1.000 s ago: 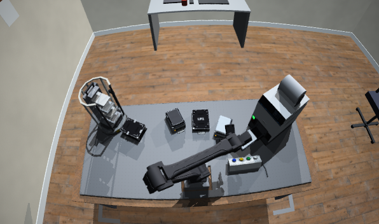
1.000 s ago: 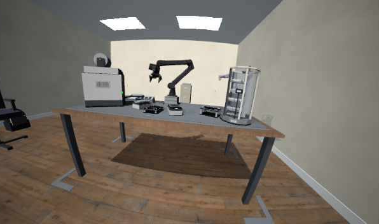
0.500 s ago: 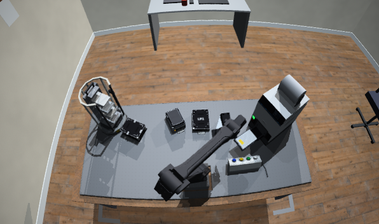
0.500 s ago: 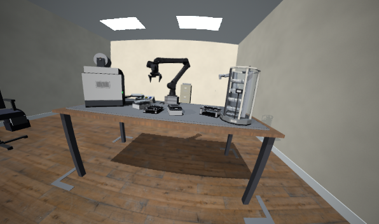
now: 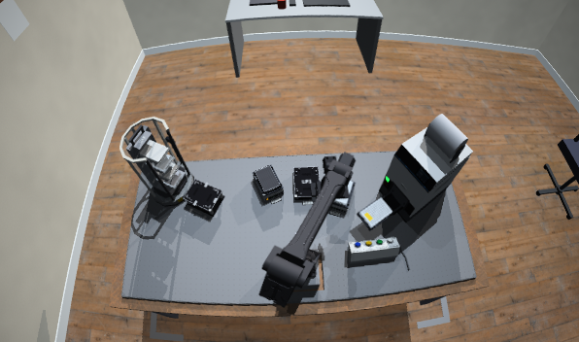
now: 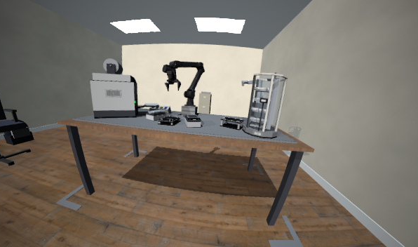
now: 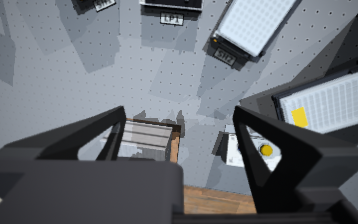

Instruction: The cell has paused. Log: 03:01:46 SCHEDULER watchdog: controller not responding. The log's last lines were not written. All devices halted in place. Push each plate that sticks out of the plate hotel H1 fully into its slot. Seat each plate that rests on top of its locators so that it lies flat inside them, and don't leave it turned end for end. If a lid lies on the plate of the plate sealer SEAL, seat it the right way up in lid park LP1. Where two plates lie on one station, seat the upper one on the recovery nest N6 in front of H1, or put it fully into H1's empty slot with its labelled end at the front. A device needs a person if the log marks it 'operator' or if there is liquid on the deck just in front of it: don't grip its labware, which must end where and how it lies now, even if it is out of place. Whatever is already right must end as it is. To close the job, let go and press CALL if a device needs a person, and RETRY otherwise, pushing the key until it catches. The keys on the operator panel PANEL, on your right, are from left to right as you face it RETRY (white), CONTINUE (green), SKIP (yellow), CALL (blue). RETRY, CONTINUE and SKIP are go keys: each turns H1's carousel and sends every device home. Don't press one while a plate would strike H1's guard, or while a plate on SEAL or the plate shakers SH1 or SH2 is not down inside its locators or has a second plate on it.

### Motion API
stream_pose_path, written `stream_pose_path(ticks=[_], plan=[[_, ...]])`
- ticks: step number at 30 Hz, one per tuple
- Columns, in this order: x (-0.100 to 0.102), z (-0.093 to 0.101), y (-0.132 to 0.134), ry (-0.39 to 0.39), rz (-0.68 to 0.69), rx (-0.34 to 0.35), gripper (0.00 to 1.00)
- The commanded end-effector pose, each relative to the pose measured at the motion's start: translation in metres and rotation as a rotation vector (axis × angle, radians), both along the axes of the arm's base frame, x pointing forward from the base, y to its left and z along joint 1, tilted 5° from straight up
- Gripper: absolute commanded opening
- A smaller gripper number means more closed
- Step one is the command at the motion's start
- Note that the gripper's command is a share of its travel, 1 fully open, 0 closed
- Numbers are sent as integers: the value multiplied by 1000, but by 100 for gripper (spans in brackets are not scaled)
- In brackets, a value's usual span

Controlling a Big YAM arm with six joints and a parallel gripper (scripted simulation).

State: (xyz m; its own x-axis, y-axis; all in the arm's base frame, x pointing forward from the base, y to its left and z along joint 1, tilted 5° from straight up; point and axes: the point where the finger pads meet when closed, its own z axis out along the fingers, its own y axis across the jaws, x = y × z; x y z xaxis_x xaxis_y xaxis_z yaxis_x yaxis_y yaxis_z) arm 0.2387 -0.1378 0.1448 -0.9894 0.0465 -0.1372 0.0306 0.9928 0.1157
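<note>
Hanging high over the middle of the bench, the gripper (image 7: 180, 145) has its fingers spread wide with nothing between them. The arm (image 5: 322, 204) reaches from its base near the front edge toward the back row of stations.

Near the top of the wrist camera's view you can see the plate shaker SH2 (image 7: 254, 22) carrying a white well plate, sitting skewed against the label. Next to it is lid park LP1 (image 7: 172, 6), only its front edge and tag showing. Off toward the right end of the bench, the plate sealer SEAL (image 5: 425, 167) has its tray stuck out, with a white plate (image 7: 330, 102) on it that has a yellow patch at one end. Can tell that's a well plate, not a lid, from here.

The operator panel PANEL (image 5: 373, 251) sits near the front right, in front of the sealer; the yellow key (image 7: 266, 149) peeks out beside one finger.

Over at the left end stands the plate hotel H1 (image 5: 132, 130), and the recovery nest N6 (image 5: 204, 196) sits just beside its foot.
</note>
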Motion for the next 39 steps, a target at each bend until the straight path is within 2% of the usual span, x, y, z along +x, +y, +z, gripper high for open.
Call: stream_pose_path(ticks=[1,3,4,6,8,13,14,21,23,25,29,31,32,39], plan=[[28,18,5,31,-64,-8,100],[35,17,13,31,-64,-7,100],[39,16,17,62,-66,-17,100],[39,16,17,62,-66,-17,100],[46,14,26,99,-68,-33,100],[64,12,45,92,-69,-38,100],[63,11,51,131,-70,-53,100],[81,6,83,165,-72,-81,100],[81,6,83,165,-72,-81,100],[85,4,91,189,-74,-113,100],[90,3,104,189,-74,-110,100],[91,3,104,189,-74,-110,100],[82,-3,102,191,-74,-108,100],[82,-3,102,191,-74,-108,100]])
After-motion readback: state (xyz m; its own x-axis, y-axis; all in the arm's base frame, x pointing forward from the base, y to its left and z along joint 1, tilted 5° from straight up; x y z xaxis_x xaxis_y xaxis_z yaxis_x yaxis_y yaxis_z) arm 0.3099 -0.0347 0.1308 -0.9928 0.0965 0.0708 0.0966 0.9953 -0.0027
